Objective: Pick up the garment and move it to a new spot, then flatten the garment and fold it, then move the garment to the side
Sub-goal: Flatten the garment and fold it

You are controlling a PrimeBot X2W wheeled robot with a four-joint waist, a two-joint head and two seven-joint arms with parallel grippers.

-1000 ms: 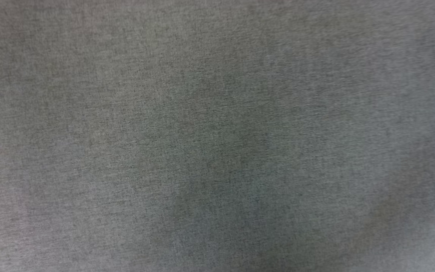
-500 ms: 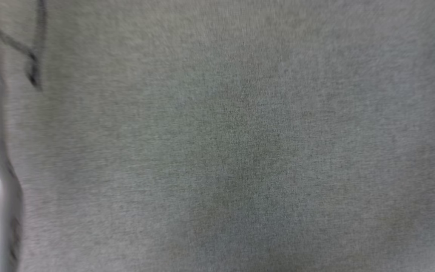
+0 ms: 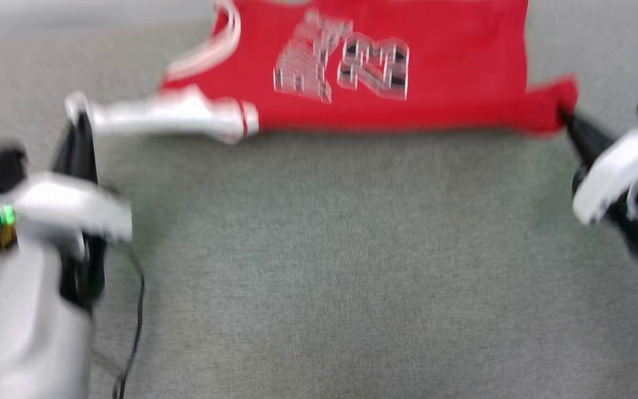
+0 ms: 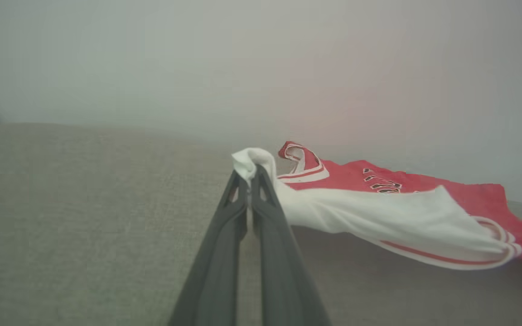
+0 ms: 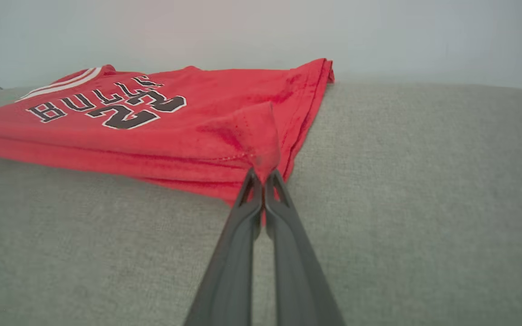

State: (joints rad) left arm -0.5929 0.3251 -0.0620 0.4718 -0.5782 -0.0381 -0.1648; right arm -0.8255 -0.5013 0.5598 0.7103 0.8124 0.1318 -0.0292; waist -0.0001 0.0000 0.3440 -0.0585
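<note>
left pincer (image 4: 248, 175) pinching white sleeve (image 4: 379, 217) of Bulls jersey (image 3: 452, 83), right pincer (image 5: 263, 176) pinching red hem corner (image 5: 258, 136); guessing folding step happening, next needing even carry-over.

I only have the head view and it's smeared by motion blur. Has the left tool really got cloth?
Observer: Yes, the left wrist view shows the left tool shut on the white sleeve tip of the garment.
Operator: And the right one?
Observer: The right tool is shut on a red hem corner, pulled into a peak.
Operator: Lettering readable?
Observer: Right wrist view reads BULLS over 23 in the lettering.
</note>
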